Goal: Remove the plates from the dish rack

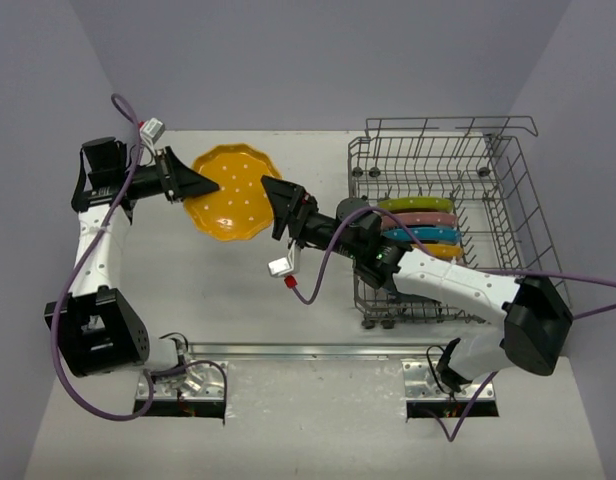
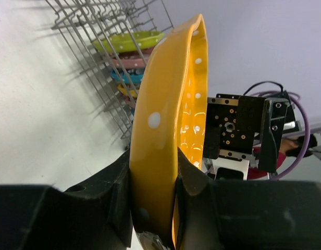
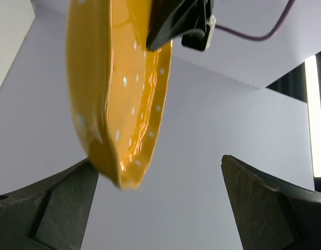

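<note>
Five plates show in all. One orange-yellow plate [image 1: 236, 198] is out of the dish rack [image 1: 518, 190], over the left-middle of the counter [image 1: 238, 300], its dotted face turned up toward the overhead camera. The left end effector [image 1: 210, 184] is pinching this plate's left rim, with one finger [image 2: 111, 192] pressed on each side of the scalloped edge. The right end effector [image 1: 275, 208] stands spread wide at the plate's opposite rim, its two fingers on either side of the edge without gripping; whether one finger grazes the rim cannot be told. The other four plates lean on edge in a row in the single rack's near half: a lime green plate [image 1: 416, 204], a pink plate [image 1: 420, 219], a blue plate [image 1: 424, 235] and a second orange-yellow plate [image 1: 440, 250], which is nearest the arms
</note>
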### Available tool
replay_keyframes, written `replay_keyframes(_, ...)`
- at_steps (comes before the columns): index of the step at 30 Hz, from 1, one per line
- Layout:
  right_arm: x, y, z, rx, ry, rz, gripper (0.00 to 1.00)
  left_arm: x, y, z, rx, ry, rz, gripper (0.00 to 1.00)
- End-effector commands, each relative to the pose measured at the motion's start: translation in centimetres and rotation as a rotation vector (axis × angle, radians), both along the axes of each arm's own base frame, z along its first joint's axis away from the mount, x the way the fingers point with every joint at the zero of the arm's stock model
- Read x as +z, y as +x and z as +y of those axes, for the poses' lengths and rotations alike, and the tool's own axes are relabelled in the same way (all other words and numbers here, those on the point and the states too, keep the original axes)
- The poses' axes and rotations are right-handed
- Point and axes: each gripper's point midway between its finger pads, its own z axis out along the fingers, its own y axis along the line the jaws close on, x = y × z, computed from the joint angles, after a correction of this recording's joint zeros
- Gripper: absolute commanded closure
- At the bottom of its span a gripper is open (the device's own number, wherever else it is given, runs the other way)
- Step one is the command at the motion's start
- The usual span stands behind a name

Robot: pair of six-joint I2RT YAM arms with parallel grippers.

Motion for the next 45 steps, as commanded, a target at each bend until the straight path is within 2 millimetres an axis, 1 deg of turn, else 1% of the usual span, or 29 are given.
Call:
replay_keyframes(1, 5.6, 0.5, -3.3, -0.103, 0.155, -0.081, 0.01, 0.5, 3.5, 2.7, 0.102, 0.047, -0.114, 1.00)
replay_keyframes(3, 5.2, 1.2, -4.4, -0.148, 0.159, -0.058, 0.01, -1.2, 5.3, 3.5, 0.161, 0.069, -0.086, 1.00)
replay_keyframes(4, 4.9, 1.4, -4.7, -0.165, 0.158, -0.046, 0.01, -2.5, 6.3, 4.0, 0.195, 0.086, -0.066, 1.00)
replay_keyframes(6, 4.8, 1.8, -5.4, -0.191, 0.167, -0.022, 0.01, -4.1, 7.5, 4.8, 0.235, 0.110, -0.042, 1.00)
replay_keyframes(8, 5.1, 2.6, -6.4, -0.236, 0.198, 0.032, 0.01, -7.5, 9.6, 6.1, 0.297, 0.160, 0.005, 1.00)
replay_keyframes(9, 5.4, 2.9, -6.8, -0.259, 0.213, 0.058, 0.01, -8.6, 10.2, 6.6, 0.313, 0.178, 0.021, 1.00)
replay_keyframes(11, 5.2, 3.8, -7.8, -0.323, 0.219, 0.126, 0.01, -10.5, 11.5, 7.3, 0.335, 0.207, 0.046, 1.00)
replay_keyframes(14, 6.3, 5.0, -9.6, -0.395, 0.283, 0.211, 0.01, -14.5, 13.5, 8.8, 0.387, 0.278, 0.100, 1.00)
replay_keyframes(16, 6.1, 5.5, -10.4, -0.433, 0.289, 0.255, 0.01, -15.7, 14.8, 9.2, 0.403, 0.314, 0.109, 1.00)
replay_keyframes(18, 6.1, 5.8, -11.5, -0.462, 0.309, 0.283, 0.01, -17.8, 15.9, 9.6, 0.420, 0.362, 0.140, 1.00)
replay_keyframes(20, 5.7, 5.9, -12.2, -0.481, 0.310, 0.300, 0.01, -19.1, 16.9, 10.0, 0.432, 0.397, 0.151, 1.00)
replay_keyframes(21, 5.9, 5.8, -12.6, -0.491, 0.319, 0.304, 0.01, -19.3, 17.4, 9.8, 0.427, 0.410, 0.152, 1.00)
replay_keyframes(22, 5.6, 5.9, -13.0, -0.501, 0.320, 0.321, 0.01, -20.7, 17.5, 9.8, 0.421, 0.428, 0.178, 1.00)
replay_keyframes(25, 5.2, 5.9, -14.0, -0.532, 0.320, 0.344, 0.01, -22.2, 18.0, 9.8, 0.416, 0.455, 0.196, 1.00)
replay_keyframes(27, 4.9, 5.9, -14.6, -0.544, 0.322, 0.351, 0.01, -23.8, 18.1, 9.6, 0.401, 0.481, 0.212, 1.00)
replay_keyframes(28, 4.7, 5.9, -14.6, -0.546, 0.322, 0.355, 0.01, -24.0, 18.0, 9.7, 0.406, 0.488, 0.222, 1.00)
replay_keyframes(31, 4.5, 6.0, -15.3, -0.564, 0.328, 0.373, 0.01, -26.5, 17.3, 8.8, 0.377, 0.606, 0.238, 1.00)
replay_keyframes(33, 4.5, 6.1, -15.6, -0.575, 0.336, 0.386, 0.01, -27.5, 16.7, 8.6, 0.371, 0.663, 0.244, 1.00)
replay_keyframes(35, 4.4, 6.1, -15.8, -0.582, 0.339, 0.395, 0.01, -28.7, 15.7, 8.2, 0.364, 0.699, 0.270, 0.96)
replay_keyframes(39, 4.3, 6.3, -16.2, -0.598, 0.349, 0.417, 0.01, -30.3, 14.6, 9.1, 0.383, 0.784, 0.315, 0.87)
replay_keyframes(42, 4.3, 6.2, -16.4, -0.603, 0.359, 0.426, 0.01, -31.3, 13.2, 9.4, 0.372, 0.830, 0.359, 0.81)
replay_keyframes(45, 4.4, 6.1, -16.6, -0.601, 0.361, 0.425, 0.01, -31.9, 11.9, 9.5, 0.360, 0.850, 0.392, 0.77)
